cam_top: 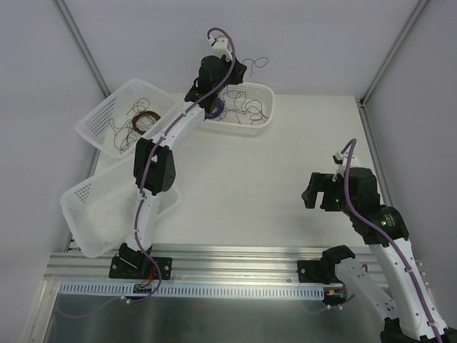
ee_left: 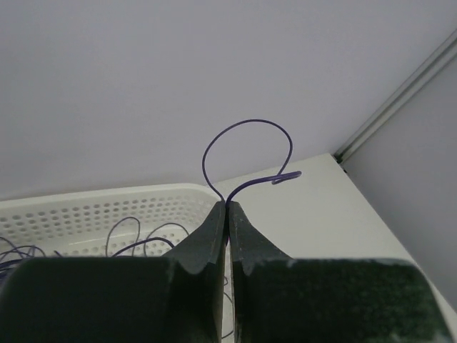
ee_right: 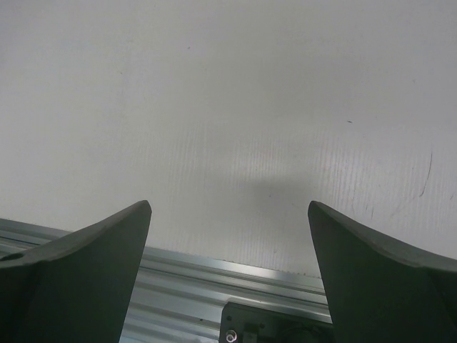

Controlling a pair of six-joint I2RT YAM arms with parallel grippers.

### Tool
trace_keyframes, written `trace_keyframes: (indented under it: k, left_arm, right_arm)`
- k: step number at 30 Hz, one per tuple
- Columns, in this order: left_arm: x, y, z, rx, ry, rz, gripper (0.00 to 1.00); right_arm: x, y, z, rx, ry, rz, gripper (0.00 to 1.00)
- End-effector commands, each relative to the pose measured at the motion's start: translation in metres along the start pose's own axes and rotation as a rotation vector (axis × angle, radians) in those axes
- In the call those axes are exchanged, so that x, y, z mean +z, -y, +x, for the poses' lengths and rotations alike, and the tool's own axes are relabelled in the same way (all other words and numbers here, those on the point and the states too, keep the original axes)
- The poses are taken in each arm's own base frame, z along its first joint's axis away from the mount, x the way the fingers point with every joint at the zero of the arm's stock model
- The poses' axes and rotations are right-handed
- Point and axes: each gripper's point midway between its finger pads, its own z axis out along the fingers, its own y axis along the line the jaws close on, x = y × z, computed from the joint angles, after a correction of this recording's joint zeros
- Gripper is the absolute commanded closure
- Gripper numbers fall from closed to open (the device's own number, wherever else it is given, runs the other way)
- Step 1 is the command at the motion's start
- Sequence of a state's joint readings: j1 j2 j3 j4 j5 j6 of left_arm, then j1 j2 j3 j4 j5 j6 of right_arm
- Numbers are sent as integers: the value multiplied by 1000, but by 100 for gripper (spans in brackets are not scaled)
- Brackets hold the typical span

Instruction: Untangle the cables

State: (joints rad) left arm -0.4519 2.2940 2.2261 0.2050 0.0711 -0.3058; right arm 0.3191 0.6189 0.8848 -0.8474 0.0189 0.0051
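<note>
Cables [cam_top: 245, 107]: loose scribble in the far basket [cam_top: 270, 91], with one purple strand [ee_left: 250, 120] raised above it.
Left gripper [ee_left: 227, 209]: clamped on that strand.
Right gripper [ee_right: 228, 214]: spread wide, holding nothing.
Handling: likely featherlight, springy, snag-prone, so pinch near a free end.

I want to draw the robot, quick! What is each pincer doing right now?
Left pincer: closed, holding a purple cable.
Right pincer: open, holding nothing.

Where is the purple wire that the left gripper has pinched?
In the left wrist view, the purple wire loops up from the shut left gripper, held above the far white basket where the other cables lie.
</note>
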Motion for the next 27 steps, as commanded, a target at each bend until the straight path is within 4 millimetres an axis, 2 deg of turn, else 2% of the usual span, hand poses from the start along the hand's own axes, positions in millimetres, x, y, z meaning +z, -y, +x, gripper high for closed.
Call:
trace_keyframes:
  k: [1, 2, 3, 7, 8, 9, 10, 12, 14, 15, 16, 17, 18, 20, 21, 22, 23, 24, 26, 27]
  left_arm:
    - [13, 24, 11, -127, 51, 127, 100]
    - [15, 21, 16, -139, 55, 124, 100]
    - [19, 16, 31, -153, 34, 118, 100]
    - [27, -2, 69, -171, -20, 65, 100]
    - [28, -13, 76, -172, -22, 21, 98]
    - [28, -22, 87, -176, -46, -10, 91]
    - [27, -31, 96, -181, -61, -41, 89]
    - [22, -52, 109, -192, -85, -113, 89]
    - [17, -60, 115, -200, -109, -135, 78]
    - [14, -61, 110, -199, -111, -139, 73]
    - [10, -63, 119, -196, -139, -150, 57]
    - [7, -62, 119, -190, -148, -146, 48]
    - [3, -55, 110, -181, -147, -128, 40]
    - [-7, -53, 112, -175, -173, -122, 34]
    - [-14, -44, 92, -168, -151, -103, 31]
    - [-22, -41, 95, -169, -171, -95, 28]
    - [-28, -37, 88, -167, -169, -89, 19]
    - [-39, -26, 60, -166, -135, -69, 15]
    - [-57, -20, 59, -169, -168, -68, 6]
    - [-73, -13, 43, -170, -156, -58, 1]
  right_arm:
    - [4, 1, -3, -33, 8, -1, 3]
    - [4, 1, -3, -35, 7, 1, 3]
    - [5, 2, -2, -36, 4, 3, 3]
    - [6, 2, 0, -44, -6, 6, 3]
    - [6, 2, 0, -43, -6, 6, 3]
    - [5, 2, -1, -43, -2, 3, 3]
    - [5, 1, -1, -40, -5, -1, 3]
    - [3, 1, -1, -39, 1, -4, 3]
    - [1, 0, -2, -38, 5, -5, 3]
    - [0, 0, -4, -36, 11, -7, 3]
    - [-2, 0, -5, -36, 17, -9, 3]
    - [-3, 0, -5, -35, 18, -9, 3]
    - [-6, -1, -7, -34, 26, -11, 3]
    - [-10, -1, -7, -33, 32, -13, 3]
    - [-13, -1, -10, -33, 42, -14, 3]
    - [-15, 0, -11, -32, 49, -6, 3]
    - [-18, 1, -10, -34, 55, -2, 3]
    - [-20, 2, -11, -37, 60, 2, 3]
    - [-25, 7, -12, -42, 72, 24, 3]
    - [-26, 9, -13, -46, 78, 35, 3]
